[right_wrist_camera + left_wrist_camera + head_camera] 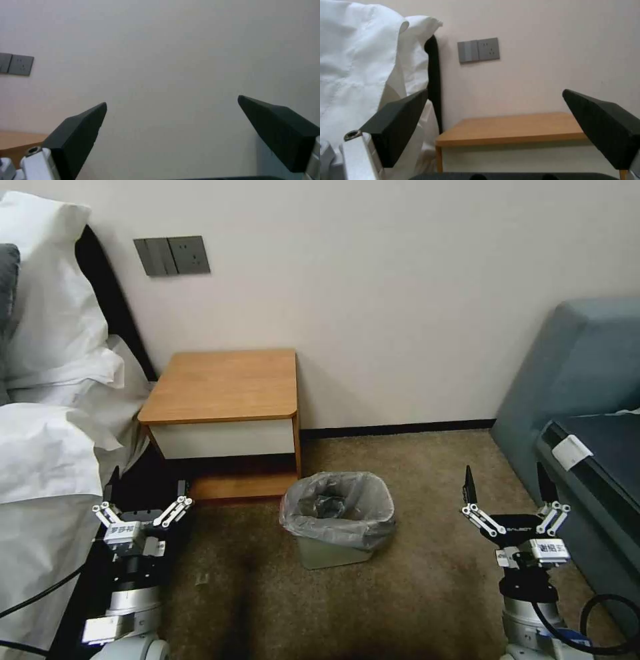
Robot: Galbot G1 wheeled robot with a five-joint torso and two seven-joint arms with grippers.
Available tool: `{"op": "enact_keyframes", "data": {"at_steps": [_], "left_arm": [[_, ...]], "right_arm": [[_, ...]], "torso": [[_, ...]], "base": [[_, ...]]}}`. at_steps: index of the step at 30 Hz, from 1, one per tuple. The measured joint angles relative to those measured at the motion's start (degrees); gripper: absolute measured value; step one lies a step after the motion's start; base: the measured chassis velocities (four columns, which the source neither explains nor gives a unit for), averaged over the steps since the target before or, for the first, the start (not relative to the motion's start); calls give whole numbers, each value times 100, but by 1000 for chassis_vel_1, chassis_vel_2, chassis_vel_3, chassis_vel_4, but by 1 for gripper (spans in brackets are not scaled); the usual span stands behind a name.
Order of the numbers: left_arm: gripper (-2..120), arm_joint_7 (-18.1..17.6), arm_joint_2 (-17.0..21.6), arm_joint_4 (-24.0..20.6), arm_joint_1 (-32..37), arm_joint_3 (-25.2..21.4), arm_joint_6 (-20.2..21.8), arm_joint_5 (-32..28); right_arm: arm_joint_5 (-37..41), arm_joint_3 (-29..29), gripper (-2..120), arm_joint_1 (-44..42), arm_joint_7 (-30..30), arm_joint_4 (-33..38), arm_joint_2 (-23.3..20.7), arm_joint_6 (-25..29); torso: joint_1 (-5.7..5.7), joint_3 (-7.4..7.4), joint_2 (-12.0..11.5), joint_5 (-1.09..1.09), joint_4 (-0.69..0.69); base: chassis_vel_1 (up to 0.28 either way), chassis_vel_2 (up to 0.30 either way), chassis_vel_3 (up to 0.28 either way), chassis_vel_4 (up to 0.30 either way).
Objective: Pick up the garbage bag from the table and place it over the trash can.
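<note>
My left gripper [147, 488] and right gripper [508, 477] hang spread wide and empty, low at either side. Between them I see the table [223, 387], then the trash can [333, 553] just before it, the garbage bag [339, 507] draped over its rim.

The small square nightstand with an orange-brown wood surface [223, 385] stands against the wall at about 11 o'clock from the robot. The small cream-white plastic trash can [333, 550] sits on the carpet in front of the nightstand's right corner, near 12 o'clock, with the thin crinkled translucent grey garbage bag [339, 505] lining it and folded over its rim. The white pillows [53, 353] lie left of the nightstand, around 10 o'clock. The grey wall socket panel [172, 255] hangs above the nightstand. The blue-grey upholstered sofa [580, 373] stands at 2 o'clock. The left gripper [147, 488] sits at 8 o'clock, the right gripper [508, 481] at 4 o'clock, each with its jaws apart.
</note>
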Motion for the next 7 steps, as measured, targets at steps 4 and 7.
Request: {"op": "enact_keyframes", "data": {"at_steps": [4,7], "left_arm": [[100,-2,3,-6,-4,3,19,-9],[100,-5,4,-9,-6,5,27,-16]], "right_arm": [[-2,-4,100,3,3,4,-3,-18],[-4,-6,100,5,4,8,-5,-26]], "torso": [[0,0,0,0,0],[0,0,0,0,0]], "base": [[0,0,0,0],[0,0,0,0]]}}
